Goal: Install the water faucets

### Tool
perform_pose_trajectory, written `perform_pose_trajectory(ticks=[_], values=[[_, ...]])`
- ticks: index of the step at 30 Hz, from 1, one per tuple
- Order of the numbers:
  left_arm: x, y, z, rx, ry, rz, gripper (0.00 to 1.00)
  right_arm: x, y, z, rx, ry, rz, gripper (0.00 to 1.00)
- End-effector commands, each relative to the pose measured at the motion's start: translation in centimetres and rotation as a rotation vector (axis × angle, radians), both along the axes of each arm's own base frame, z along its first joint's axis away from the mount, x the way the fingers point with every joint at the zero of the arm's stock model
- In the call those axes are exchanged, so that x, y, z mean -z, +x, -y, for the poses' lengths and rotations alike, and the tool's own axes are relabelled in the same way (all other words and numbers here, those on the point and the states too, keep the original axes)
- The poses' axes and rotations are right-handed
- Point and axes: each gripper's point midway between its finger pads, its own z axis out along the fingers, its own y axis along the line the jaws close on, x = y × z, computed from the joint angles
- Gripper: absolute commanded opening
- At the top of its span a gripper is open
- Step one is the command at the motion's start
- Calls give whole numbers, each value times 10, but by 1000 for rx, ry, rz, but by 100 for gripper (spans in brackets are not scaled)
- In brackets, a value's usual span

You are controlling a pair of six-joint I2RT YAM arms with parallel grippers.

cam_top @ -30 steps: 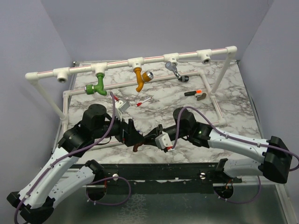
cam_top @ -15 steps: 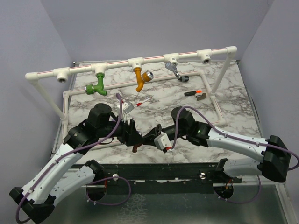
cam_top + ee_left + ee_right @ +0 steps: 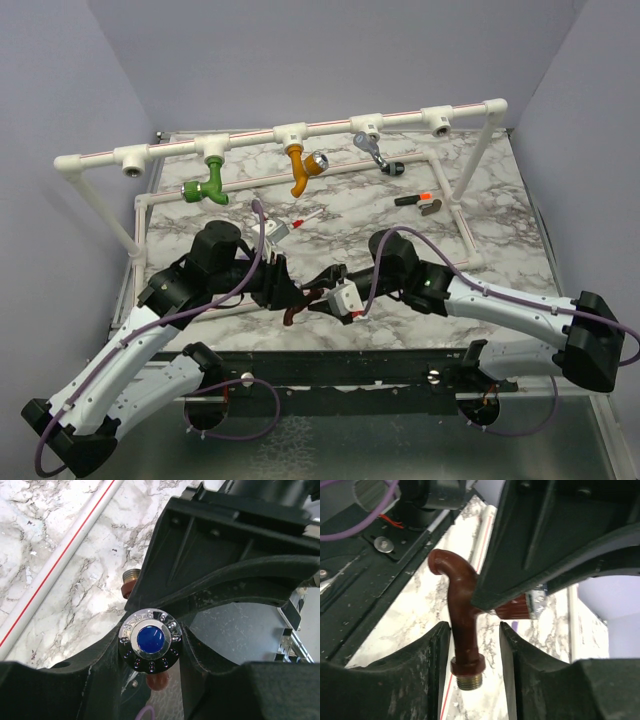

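Brown faucet (image 3: 460,605): right end effector (image 3: 475,635) moved in, apparently straddling stem

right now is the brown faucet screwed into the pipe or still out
Out. The brown faucet sits inside the right gripper, threaded end bare, left gripper shut on its knob.

Left pincer (image 3: 291,291) clamped; right pincer (image 3: 322,284) parted, tips facing.

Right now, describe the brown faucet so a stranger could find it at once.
Above the marble table, look front and centre, where both arms meet. The left tool grips the brown faucet there. The green faucet, orange faucet and grey faucet sit at the white pipe frame; only this one is reddish-brown.
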Motion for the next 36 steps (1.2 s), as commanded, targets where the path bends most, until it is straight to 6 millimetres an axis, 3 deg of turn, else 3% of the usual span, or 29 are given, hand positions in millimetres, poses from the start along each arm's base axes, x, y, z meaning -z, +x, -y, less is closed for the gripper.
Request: perform_pose_trajectory(ticks=[1, 11, 20, 27, 30, 36], values=[[-3, 6, -4, -50, 10, 11, 0, -19, 12, 4, 120, 42, -29, 52], [-2, 32, -22, -256, 50, 52, 0, -33, 32, 27, 404, 62, -246, 58], [0, 56, -48, -530, 53, 49, 0, -8, 59, 49, 803, 57, -663, 61], [23, 66, -64, -701, 91, -25, 0, 4, 51, 38, 780, 30, -781, 66], [24, 70, -71, -766, 83, -31, 0, 9, 54, 28, 820, 37, -795, 66], [23, 76, -80, -872, 51, -54, 0, -1, 56, 2, 919, 118, -750, 66]])
